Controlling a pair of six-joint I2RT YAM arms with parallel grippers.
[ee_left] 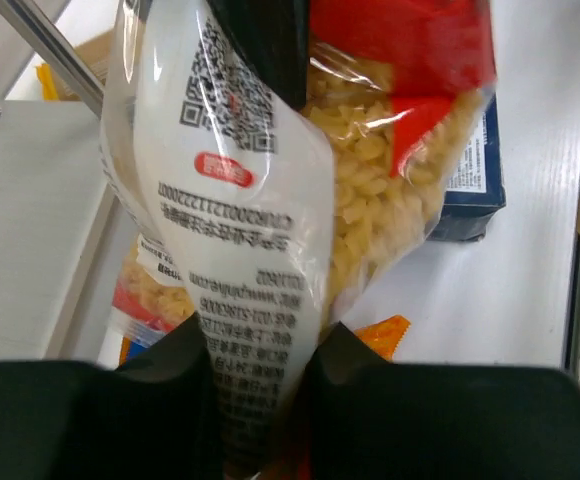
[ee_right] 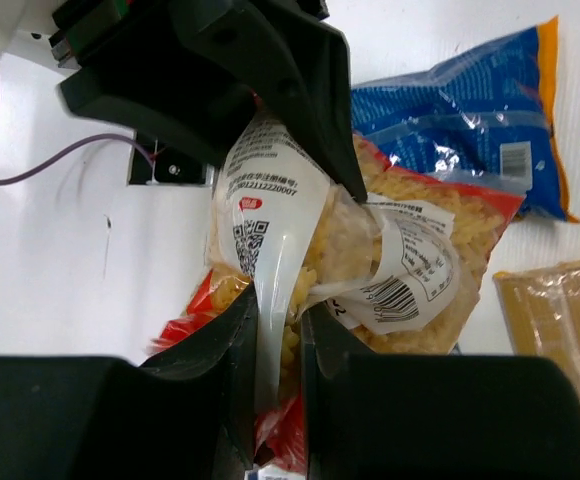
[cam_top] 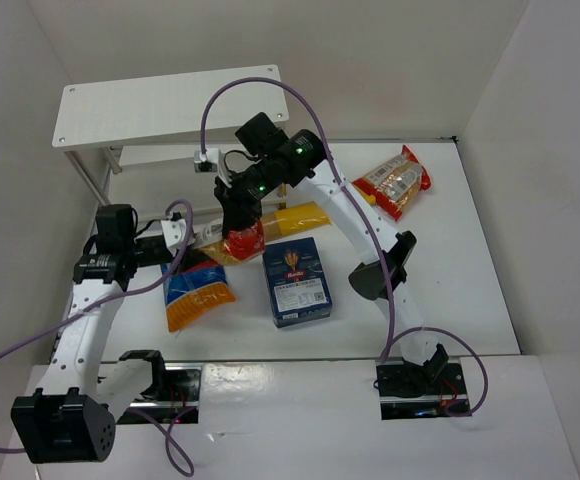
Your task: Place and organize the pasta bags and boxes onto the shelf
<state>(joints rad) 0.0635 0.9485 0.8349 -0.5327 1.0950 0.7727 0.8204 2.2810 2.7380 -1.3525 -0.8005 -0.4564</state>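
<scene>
A red-edged clear bag of tan pasta (cam_top: 246,240) hangs above the table in front of the white shelf (cam_top: 170,105). Both grippers are shut on it. My left gripper (cam_top: 206,238) pinches its white seam in the left wrist view (ee_left: 260,390). My right gripper (cam_top: 240,226) pinches the other end of the seam in the right wrist view (ee_right: 275,350). The dark blue box (cam_top: 296,280) lies flat just right of the bag. The blue-and-orange bag (cam_top: 195,290) lies under my left gripper. A yellow pack (cam_top: 300,218) lies behind the box. The second red-edged bag (cam_top: 395,180) lies at the far right.
The shelf's lower board (ee_left: 30,220) and a silver leg (ee_left: 50,50) are close on the left of the held bag. White walls enclose the table on the left, back and right.
</scene>
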